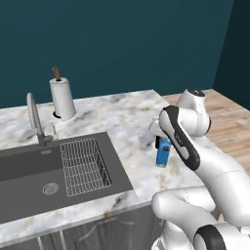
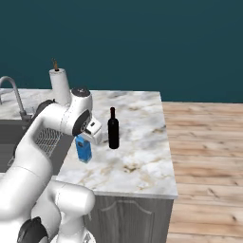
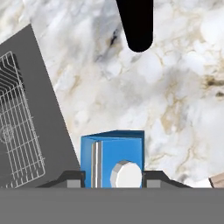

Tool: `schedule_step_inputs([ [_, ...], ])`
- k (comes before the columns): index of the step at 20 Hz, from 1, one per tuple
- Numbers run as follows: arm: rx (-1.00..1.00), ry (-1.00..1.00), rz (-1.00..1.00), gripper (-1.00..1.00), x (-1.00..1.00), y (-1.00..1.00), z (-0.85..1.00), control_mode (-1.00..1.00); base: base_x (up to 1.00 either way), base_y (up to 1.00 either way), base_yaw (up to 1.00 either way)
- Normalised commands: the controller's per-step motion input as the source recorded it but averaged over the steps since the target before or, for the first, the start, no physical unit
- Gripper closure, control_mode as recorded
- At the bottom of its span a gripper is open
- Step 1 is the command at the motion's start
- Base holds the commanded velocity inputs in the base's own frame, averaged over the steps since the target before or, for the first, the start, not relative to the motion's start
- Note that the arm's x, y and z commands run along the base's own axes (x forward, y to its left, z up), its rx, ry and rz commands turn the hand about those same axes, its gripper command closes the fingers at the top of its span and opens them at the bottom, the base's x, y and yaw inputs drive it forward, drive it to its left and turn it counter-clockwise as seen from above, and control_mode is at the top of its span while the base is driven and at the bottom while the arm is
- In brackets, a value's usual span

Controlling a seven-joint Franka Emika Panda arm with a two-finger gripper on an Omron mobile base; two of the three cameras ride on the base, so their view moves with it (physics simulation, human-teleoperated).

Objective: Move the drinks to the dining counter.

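Note:
My gripper (image 3: 113, 179) is shut on the small blue gable-top carton (image 3: 113, 159), with a finger on each side of it. The white cap faces the hand camera. The carton (image 1: 163, 154) hangs upright under the hand, low over the dining counter (image 1: 122, 117), just right of the sink; I cannot tell whether its base touches the marble. From the right, the carton (image 2: 84, 149) sits below the gripper (image 2: 83, 138). The slim dark bottle (image 2: 113, 129) stands upright on the counter (image 2: 137, 163) a short way beyond the carton, and its body (image 3: 136, 24) shows at the top of the hand view.
A dark sink (image 1: 29, 180) with a wire rack (image 1: 83, 166) fills the counter's left part. Behind it are the curved faucet (image 1: 34, 117) and a paper-towel roll (image 1: 63, 99). The counter ends at the right over a wooden floor (image 2: 209, 156).

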Motion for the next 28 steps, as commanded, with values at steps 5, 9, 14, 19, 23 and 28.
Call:
schedule_step_inputs([
  [5,0.00,0.02,-0.04,1.00,0.28,0.00,-0.26,-1.00,0.00,0.00,0.00],
  [9,0.00,0.02,-0.04,1.00,0.26,0.00,-0.27,-1.00,0.00,0.00,0.00],
  [14,0.00,0.02,-0.03,1.00,0.26,0.00,-0.27,-1.00,0.00,0.00,0.00],
  [19,0.00,0.02,-0.03,1.00,0.21,0.00,-0.23,-1.00,0.00,0.00,0.00],
  [23,0.00,0.02,-0.02,1.00,0.17,0.00,-0.19,-1.00,0.00,0.00,0.00],
  [28,0.00,0.01,-0.02,1.00,0.15,0.00,-0.19,-1.00,0.00,0.00,0.00],
])
